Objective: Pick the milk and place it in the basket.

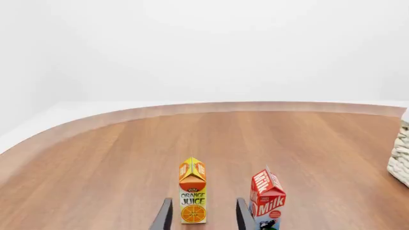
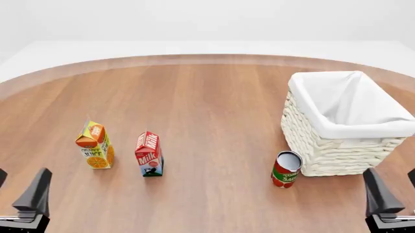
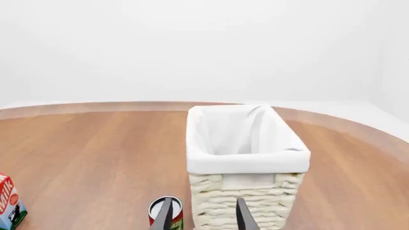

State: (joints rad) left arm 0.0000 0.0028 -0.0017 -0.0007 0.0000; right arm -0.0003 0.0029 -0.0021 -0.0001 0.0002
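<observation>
Upright on the wooden tabletop (image 2: 214, 107), the milk (image 2: 148, 154) stands just beside the orange juice carton (image 2: 95, 145) and well apart from the basket (image 2: 343, 121) with its neighbouring tomato sauce can (image 2: 286, 169), while the left claw (image 1: 201, 215) and right claw (image 3: 203, 215) both hang released, grasping nothing

Left gripper (image 2: 19, 187) dark grey, right gripper (image 2: 395, 187) alike, flat tapered fingers (image 1: 164, 215)

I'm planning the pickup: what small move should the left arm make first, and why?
Probably shift the open left pincer sideways toward the red-topped milk carton. In its wrist view it frames the orange juice carton, with the milk just outside one finger.
</observation>
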